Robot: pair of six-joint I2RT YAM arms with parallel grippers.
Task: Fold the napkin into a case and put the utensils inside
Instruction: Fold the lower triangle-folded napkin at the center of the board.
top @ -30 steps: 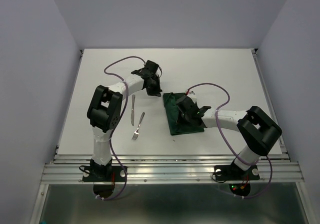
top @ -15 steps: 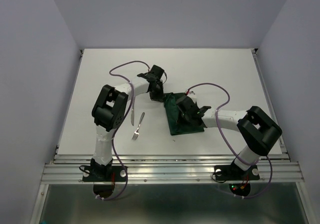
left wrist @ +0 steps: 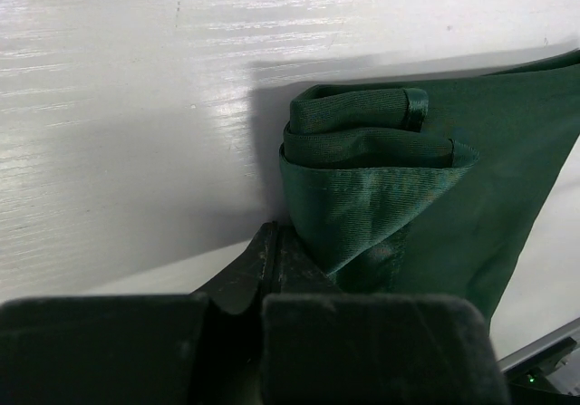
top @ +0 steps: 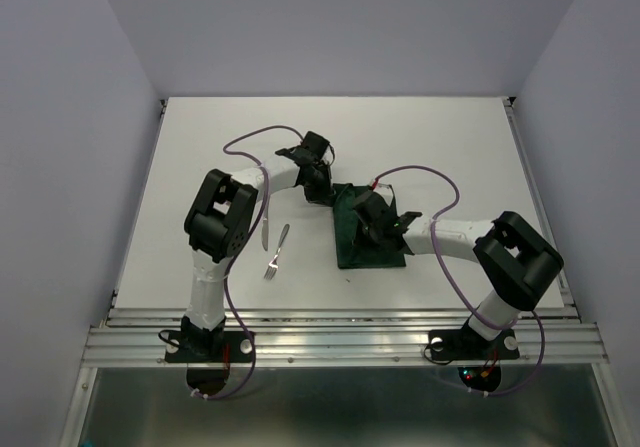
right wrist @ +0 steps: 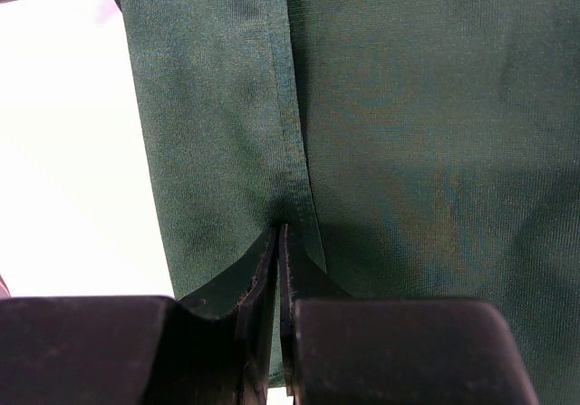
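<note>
From above we see the folded napkin right of centre on the tabletop, with the knife and fork apart on its left. Only the wrist views show the grips: the left fingers are closed on its far corner, and the right fingers pinch a hem. Broad tabletop stretches beyond its far edge.

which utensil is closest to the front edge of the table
The fork: its tines reach nearest the near edge of the table, while the knife lies left of it, farther back.
</note>
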